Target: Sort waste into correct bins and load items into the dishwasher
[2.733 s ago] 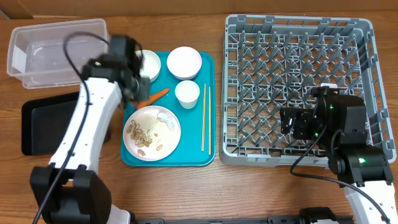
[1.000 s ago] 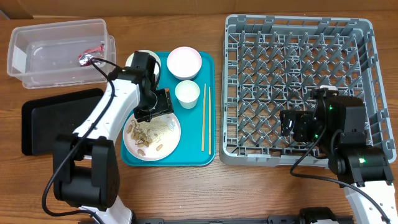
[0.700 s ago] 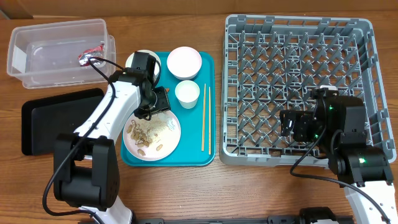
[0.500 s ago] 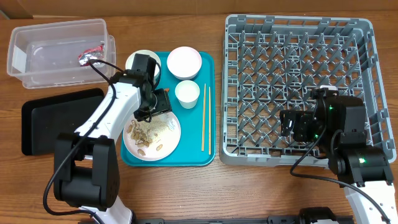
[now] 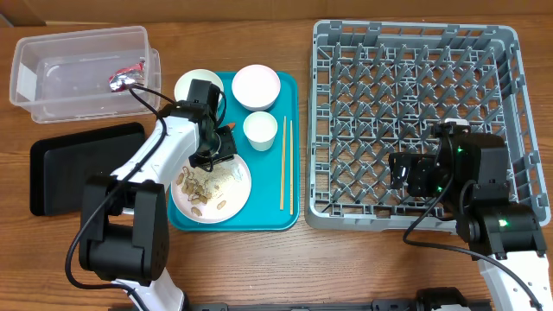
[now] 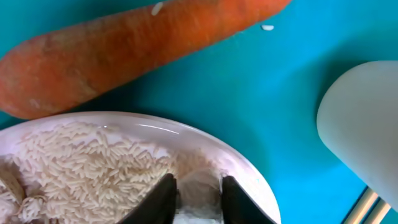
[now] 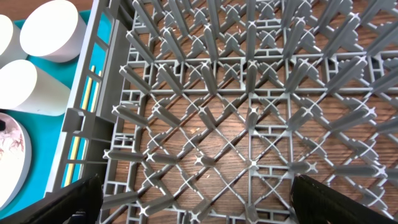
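Note:
The orange carrot (image 6: 143, 43) lies on the teal tray just beyond the white plate (image 6: 93, 155), which holds rice and beige scraps. My left gripper (image 6: 196, 199) hangs low over the plate's far rim, just short of the carrot, with its fingers a narrow gap apart and nothing clearly held. In the overhead view it (image 5: 216, 149) hides most of the carrot (image 5: 230, 127). The red-and-silver wrapper (image 5: 125, 79) lies in the clear tub (image 5: 52, 52). My right gripper (image 7: 199, 214) is wide open and empty above the grey dish rack (image 7: 249, 112).
The teal tray (image 5: 289, 86) also holds two white bowls (image 5: 256, 86) (image 5: 192, 85), a white cup (image 5: 260, 130) and wooden chopsticks (image 5: 282, 164). The black tray (image 5: 52, 168) lies at the left. The dish rack (image 5: 415, 52) fills the right side.
My left arm came back from the clear tub, where the wrapper now lies, and moved down low over the plate's far rim. The right arm has not moved.

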Tool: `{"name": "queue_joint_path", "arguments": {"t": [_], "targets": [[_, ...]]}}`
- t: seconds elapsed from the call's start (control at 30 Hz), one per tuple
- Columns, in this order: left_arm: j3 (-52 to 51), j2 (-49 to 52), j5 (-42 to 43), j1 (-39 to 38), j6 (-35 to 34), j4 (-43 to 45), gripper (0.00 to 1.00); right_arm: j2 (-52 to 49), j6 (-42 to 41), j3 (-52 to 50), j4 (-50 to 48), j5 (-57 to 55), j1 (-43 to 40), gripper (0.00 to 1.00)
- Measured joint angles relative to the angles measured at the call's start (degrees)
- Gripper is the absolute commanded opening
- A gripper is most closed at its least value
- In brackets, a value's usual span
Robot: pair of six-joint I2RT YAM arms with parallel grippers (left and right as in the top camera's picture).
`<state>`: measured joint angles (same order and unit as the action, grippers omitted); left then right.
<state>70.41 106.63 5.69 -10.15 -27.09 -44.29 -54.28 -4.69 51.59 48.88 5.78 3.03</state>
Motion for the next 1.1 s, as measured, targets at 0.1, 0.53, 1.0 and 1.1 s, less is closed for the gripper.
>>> {"name": "queue_joint_path", "arguments": {"t": [0.1,0.53,1.0,1.1], "targets": [[0.00,0.00,0.55,0.00,-0.04,-0.04,0.04,0.00,-0.02,0.00,-0.02,0.00,0.00,1.00],[13.03,0.17,1.14,3.78,4.87,-11.30,0.04,0.00,0.00,0.00,0.00,0.02,0.00,1.00],[28.26,0.22,-10.43,24.90,8.76,3.41,0.15,0.00,0.00,0.02,0.00,0.02,0.00,1.00],[28.28,0.83,-11.37,26.58,9.35,6.40,0.50,0.00,-0.02,0.02,-0.02,0.00,0.00,1.00]]}}
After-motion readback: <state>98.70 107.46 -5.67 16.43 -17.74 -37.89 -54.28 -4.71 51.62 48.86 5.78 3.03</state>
